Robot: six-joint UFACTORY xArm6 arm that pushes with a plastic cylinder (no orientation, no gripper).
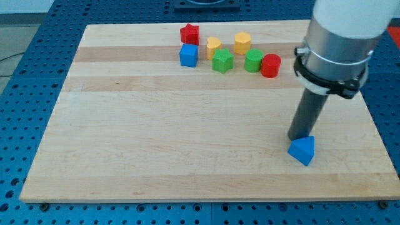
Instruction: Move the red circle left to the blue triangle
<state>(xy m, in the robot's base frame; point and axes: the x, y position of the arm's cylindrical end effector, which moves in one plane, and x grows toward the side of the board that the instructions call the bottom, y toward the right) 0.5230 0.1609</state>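
Observation:
The red circle (pixel 270 65) stands near the view's top, at the right end of a cluster of blocks. The blue triangle (pixel 302 150) lies alone at the view's lower right on the wooden board (pixel 156 137). My tip (pixel 295 137) rests on the board just above and left of the blue triangle, touching or almost touching it. The tip is well below the red circle.
The cluster at the view's top holds a red star-like block (pixel 190 34), a blue cube (pixel 188 55), a yellow heart-like block (pixel 214 45), a yellow hexagon (pixel 242 43), a green star-like block (pixel 222 60) and a green block (pixel 253 60) touching the red circle.

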